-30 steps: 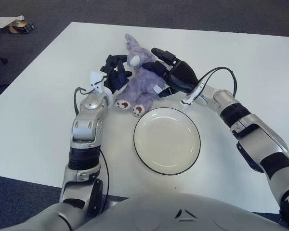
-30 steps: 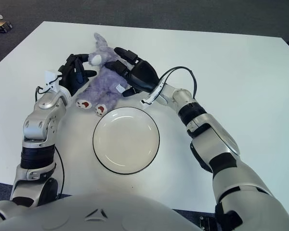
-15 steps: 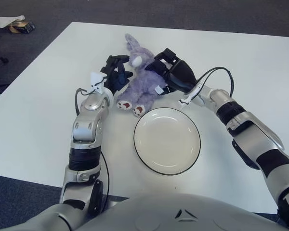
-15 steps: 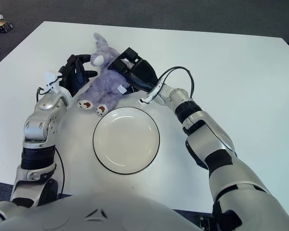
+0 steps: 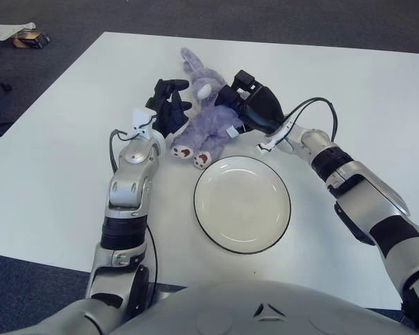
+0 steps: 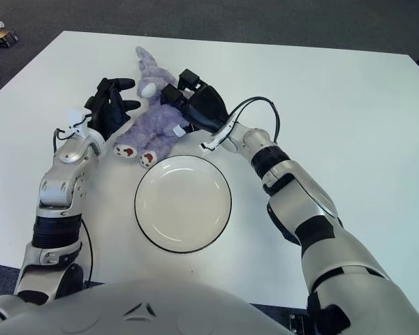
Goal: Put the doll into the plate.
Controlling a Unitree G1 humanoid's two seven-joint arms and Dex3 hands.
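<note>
A soft purple doll (image 5: 204,118) shaped like a bunny is seen lying on the white table (image 5: 70,139). Its long ears are pointed to the far side of the table, and its two feet, with red pads on them, are pointed toward the plate (image 5: 241,203). The doll is not in the plate. It is lying just beside the plate's far left rim, and one foot is very near that rim.

The doll is between the two black hands. The right hand (image 5: 250,106) is placed on the doll's right side, by its head and body. Its fingers are curled in around the doll, so the doll is gripped by it. The left hand (image 5: 169,110) is held just off the doll's left side. Its fingers are spread a little and pointed toward the doll, but they are not quite touching the fur. The doll is not gripped by this hand.

The plate is white and round with a thin dark edge. Nothing is held in it. It is set on the table between the two silver arms, closer to the robot than the doll.

A dark grey carpet (image 5: 279,21) is seen around the table. A small box (image 5: 29,38) is lying on the carpet at the far left.
</note>
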